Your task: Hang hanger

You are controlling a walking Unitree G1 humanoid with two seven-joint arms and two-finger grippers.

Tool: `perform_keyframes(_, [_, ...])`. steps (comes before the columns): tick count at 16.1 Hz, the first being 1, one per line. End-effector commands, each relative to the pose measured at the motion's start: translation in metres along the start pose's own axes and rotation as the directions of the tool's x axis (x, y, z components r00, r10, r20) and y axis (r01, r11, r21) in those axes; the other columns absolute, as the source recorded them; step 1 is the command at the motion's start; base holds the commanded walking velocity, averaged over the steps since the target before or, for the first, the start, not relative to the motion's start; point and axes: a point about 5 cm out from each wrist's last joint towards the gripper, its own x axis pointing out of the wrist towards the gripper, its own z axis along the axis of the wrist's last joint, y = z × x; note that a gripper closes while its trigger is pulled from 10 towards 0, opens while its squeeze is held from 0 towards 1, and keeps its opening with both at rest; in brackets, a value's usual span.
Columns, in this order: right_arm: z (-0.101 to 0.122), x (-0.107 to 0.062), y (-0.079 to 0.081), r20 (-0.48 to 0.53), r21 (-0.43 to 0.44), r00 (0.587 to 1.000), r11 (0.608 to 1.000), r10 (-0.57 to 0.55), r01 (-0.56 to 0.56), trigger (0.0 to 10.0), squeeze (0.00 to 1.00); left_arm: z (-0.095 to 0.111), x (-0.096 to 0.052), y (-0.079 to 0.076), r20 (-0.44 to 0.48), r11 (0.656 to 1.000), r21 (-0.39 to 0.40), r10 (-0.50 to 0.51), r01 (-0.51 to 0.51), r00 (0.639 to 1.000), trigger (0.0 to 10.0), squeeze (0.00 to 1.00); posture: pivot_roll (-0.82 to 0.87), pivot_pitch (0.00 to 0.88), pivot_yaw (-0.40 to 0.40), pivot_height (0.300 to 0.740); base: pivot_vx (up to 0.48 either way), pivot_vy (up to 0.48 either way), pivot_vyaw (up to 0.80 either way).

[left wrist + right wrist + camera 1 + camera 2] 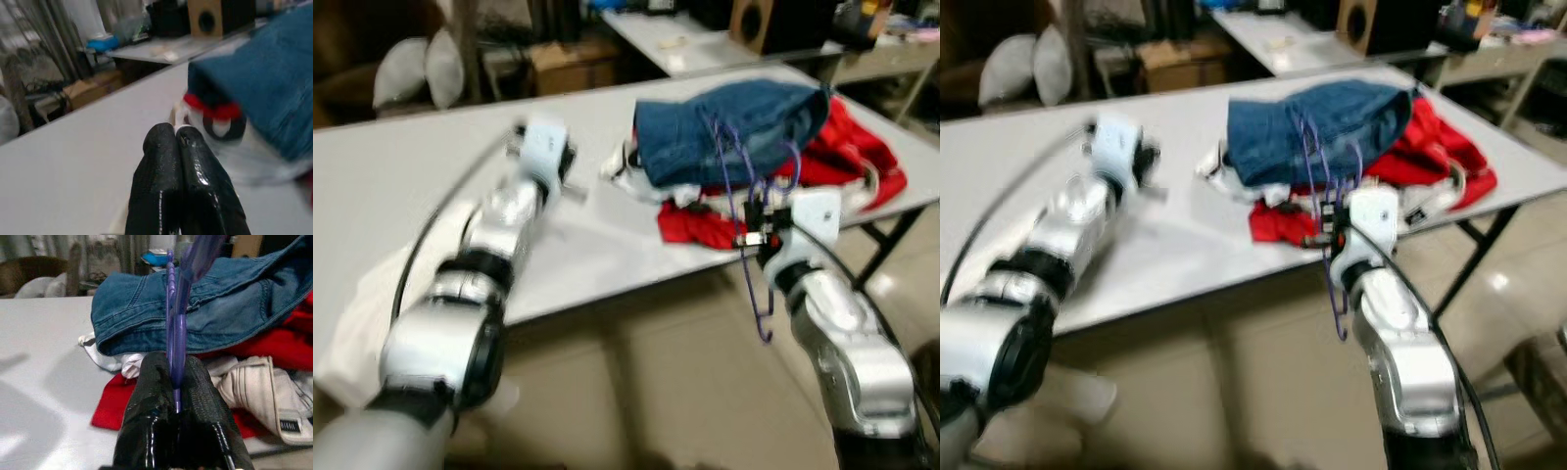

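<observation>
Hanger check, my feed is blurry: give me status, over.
Right gripper shut on purple hanger, held by the table edge. Left gripper shut, empty, over the white table. Clothes pile ahead: blue jeans on red garment.

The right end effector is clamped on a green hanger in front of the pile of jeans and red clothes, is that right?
Not quite: the hanger is purple, not green, as the right wrist view shows. The right end effector does clamp it in front of the jeans and red clothes.

Jeans [734,127] atop red garment [847,147]
</observation>
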Motion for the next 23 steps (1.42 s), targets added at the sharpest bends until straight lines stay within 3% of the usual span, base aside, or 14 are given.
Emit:
perform_keyframes(1, [0.001, -0.001, 0.001, 0.009, -0.002, 1.0, 1.0, 0.024, -0.024, 10.0, 0.0, 0.009, 0.001, 0.007, 0.023, 1.0, -0.016, 0.023, -0.023, 0.999, 0.0, 0.0, -0.05, 0.0, 0.06, 0.74, 0.0, 0.0, 0.0])
perform_keyframes(3, [-0.002, -0.005, 0.002, -0.007, -0.019, 0.997, 0.997, 0.071, -0.071, 10.0, 0.0, 0.015, 0.001, 0.01, 0.047, 0.998, -0.002, 0.07, -0.07, 0.996, 0.0, 0.0, -0.06, 0.0, 0.069, 0.74, 0.0, 0.0, 0.0])
perform_keyframes(6, [0.004, -0.01, 0.015, 0.007, -0.141, 0.981, 0.971, 0.196, -0.193, 10.0, 0.0, 0.015, -0.003, 0.016, 0.08, 0.99, -0.033, 0.139, -0.137, 0.987, 0.0, 0.0, -0.06, 0.0, 0.06, 0.74, 0.0, 0.0, 0.27])
perform_keyframes(10, [0.011, -0.01, 0.034, 0.038, -0.167, 0.939, 0.929, 0.341, -0.33, 10.0, 0.0, 0.031, -0.007, 0.034, 0.126, 0.982, -0.007, 0.188, -0.189, 0.974, 0.0, 0.0, -0.05, 0.0, 0.028, 0.74, 0.0, 0.0, 0.8])
perform_keyframes(14, [0.005, -0.007, 0.023, 0.008, -0.16, 0.949, 0.937, 0.316, -0.311, 10.0, 0.0, 0.03, -0.005, 0.029, 0.11, 0.987, -0.007, 0.161, -0.161, 0.981, 0.0, 0.0, -0.03, 0.0, 0.027, 0.74, 0.0, 0.0, 0.6])
perform_keyframes(15, [0.002, -0.009, 0.013, -0.038, -0.187, 0.935, 0.916, 0.353, -0.354, 10.0, 0.0, 0.033, 0.0, 0.024, 0.093, 0.992, -0.02, 0.123, -0.122, 0.988, 0.0, 0.0, -0.03, 0.0, 0.031, 0.74, 0.0, 0.0, 0.0])
perform_keyframes(16, [0.005, -0.016, 0.011, -0.047, -0.189, 0.895, 0.876, 0.443, -0.443, 10.0, 0.0, 0.039, 0.005, 0.018, 0.095, 0.996, -0.034, 0.085, -0.082, 0.992, 0.0, 0.0, -0.03, 0.0, 0.036, 0.74, 0.0, 0.0, 0.0])
perform_keyframes(17, [0.007, -0.018, 0.011, -0.044, -0.179, 0.88, 0.863, 0.473, -0.472, 10.0, 0.0, 0.041, 0.006, 0.016, 0.097, 0.997, -0.039, 0.072, -0.069, 0.993, 0.0, 0.0, -0.03, 0.0, 0.036, 0.74, 0.0, 0.0, 0.0])
perform_keyframes(19, [0.014, -0.032, 0.016, -0.072, -0.147, 0.739, 0.726, 0.669, -0.672, 10.0, 0.0, 0.065, 0.014, 0.008, 0.138, 0.999, -0.053, 0.017, -0.01, 0.99, 0.0, 0.0, -0.04, 0.0, 0.039, 0.74, 0.0, 0.0, 0.0])
perform_keyframes(20, [0.018, -0.038, 0.025, -0.078, -0.092, 0.606, 0.6, 0.791, -0.795, 10.0, 0.0, 0.092, 0.019, 0.002, 0.204, 0.995, -0.086, -0.035, 0.053, 0.978, 0.0, 0.0, -0.04, 0.0, 0.04, 0.74, 0.0, 0.0, 0.0])
perform_keyframes(22, [0.018, -0.04, 0.032, -0.095, -0.052, 0.499, 0.496, 0.861, -0.867, 10.0, 0.0, 0.114, 0.02, 0.001, 0.265, 0.988, -0.117, -0.066, 0.1, 0.962, 0.0, 0.0, -0.04, 0.0, 0.035, 0.74, 0.0, 0.0, 0.0])
perform_keyframes(23, [0.018, -0.04, 0.034, -0.103, -0.056, 0.478, 0.475, 0.872, -0.878, 10.0, 0.0, 0.12, 0.02, 0.002, 0.279, 0.986, -0.127, -0.07, 0.109, 0.958, 0.0, 0.0, -0.03, 0.0, 0.029, 0.74, 0.0, 0.0, 0.0])
